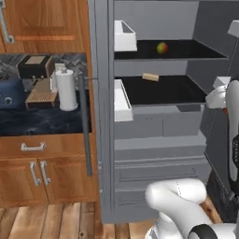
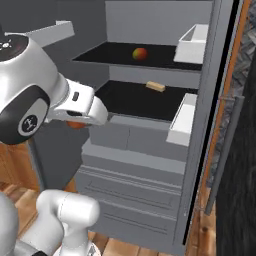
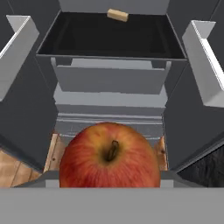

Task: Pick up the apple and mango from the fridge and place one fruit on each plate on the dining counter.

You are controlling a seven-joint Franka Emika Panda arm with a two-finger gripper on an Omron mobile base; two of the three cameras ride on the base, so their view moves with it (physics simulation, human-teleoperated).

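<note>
Apple [image 3: 109, 155] in tool, mango [image 1: 162, 48] on fridge [image 1: 158, 135] shelf.

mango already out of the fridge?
No, the mango sits on the upper dark shelf inside the fridge, while the apple is at the gripper.

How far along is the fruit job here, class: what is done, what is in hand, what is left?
Done: the fridge stands open and the apple is off its shelves. In hand: the apple sits close before the hand camera, apparently gripped. Left: the mango lies on the upper shelf, and no fruit has reached a plate.
</note>
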